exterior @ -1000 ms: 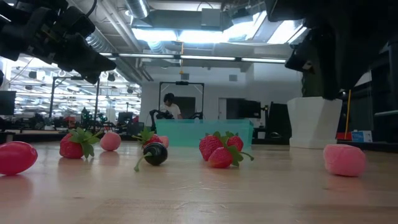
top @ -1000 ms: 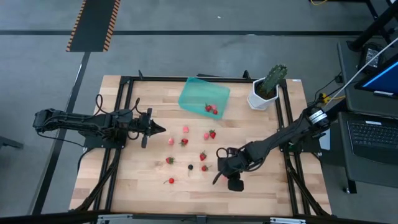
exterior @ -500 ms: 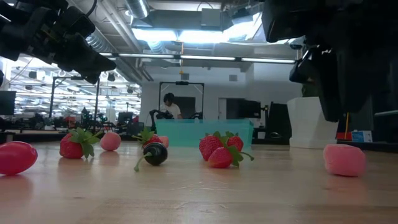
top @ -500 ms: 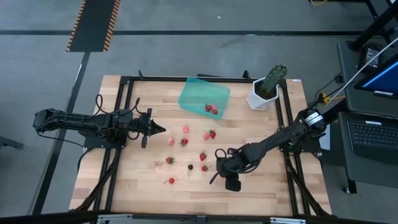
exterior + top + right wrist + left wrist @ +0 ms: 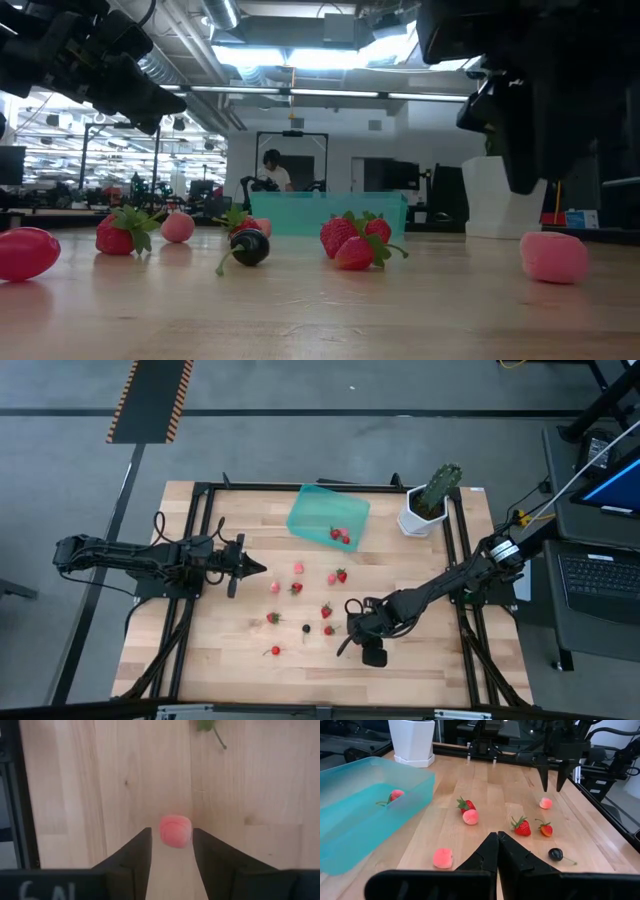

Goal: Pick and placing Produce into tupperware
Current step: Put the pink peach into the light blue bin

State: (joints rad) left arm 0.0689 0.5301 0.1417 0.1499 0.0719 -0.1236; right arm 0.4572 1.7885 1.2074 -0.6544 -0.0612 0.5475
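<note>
You are looking at a wooden table with the teal tupperware sitting at its far edge, beside the white plant pot. Two red berries and a pink one are lying inside the tupperware, and the other berries are lying on the wood nearer than it. Your right gripper is hanging over one pink berry, fingers parted, not touching it. Your left gripper is waiting off to the tupperware's side, fingers pressed together, carrying nothing.

Potted cactus on wooden table
</note>
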